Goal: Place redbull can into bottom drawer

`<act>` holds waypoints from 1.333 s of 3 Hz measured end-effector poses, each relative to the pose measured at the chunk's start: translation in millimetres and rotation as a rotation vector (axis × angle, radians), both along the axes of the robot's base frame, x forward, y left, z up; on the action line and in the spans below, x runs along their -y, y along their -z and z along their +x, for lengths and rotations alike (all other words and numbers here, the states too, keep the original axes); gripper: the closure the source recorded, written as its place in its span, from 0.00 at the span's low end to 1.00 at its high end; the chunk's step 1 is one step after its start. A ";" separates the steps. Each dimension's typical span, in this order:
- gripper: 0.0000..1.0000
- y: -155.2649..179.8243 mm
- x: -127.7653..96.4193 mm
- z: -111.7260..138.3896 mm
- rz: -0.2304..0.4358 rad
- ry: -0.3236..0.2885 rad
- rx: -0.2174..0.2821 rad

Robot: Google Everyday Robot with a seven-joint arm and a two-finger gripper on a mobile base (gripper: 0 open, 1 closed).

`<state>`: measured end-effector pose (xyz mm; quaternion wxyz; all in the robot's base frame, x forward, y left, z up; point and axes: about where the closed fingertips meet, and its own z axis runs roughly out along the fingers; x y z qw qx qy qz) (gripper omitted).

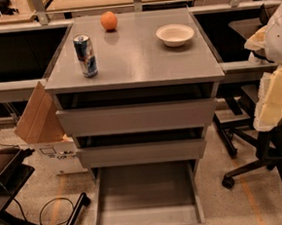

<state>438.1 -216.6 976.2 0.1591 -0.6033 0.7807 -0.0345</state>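
The redbull can (86, 56) stands upright on the left side of the grey cabinet top (137, 61). It is blue and silver with a shiny top. The bottom drawer (148, 220) is pulled out wide, and its grey inside shows nothing in it. The two shallower drawers above it are pulled out a little. My gripper (275, 96) is at the right edge of the view, pale and bulky. It is beside the cabinet's right side, well apart from the can and holding nothing that I can see.
An orange (109, 20) sits at the back of the cabinet top and a white bowl (175, 34) at the back right. A cardboard box (42, 124) leans at the left. An office chair base (262, 166) stands at the right. A black stand with cables (20, 192) is at the lower left.
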 end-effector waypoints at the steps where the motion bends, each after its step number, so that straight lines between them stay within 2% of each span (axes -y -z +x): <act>1: 0.00 0.0 0.0 0.0 0.000 0.000 0.000; 2: 0.00 1.9 -15.4 17.9 0.065 -0.026 0.012; 3: 0.00 7.9 -62.6 59.6 0.204 -0.130 0.045; 4: 0.00 12.7 -121.5 102.1 0.394 -0.231 0.077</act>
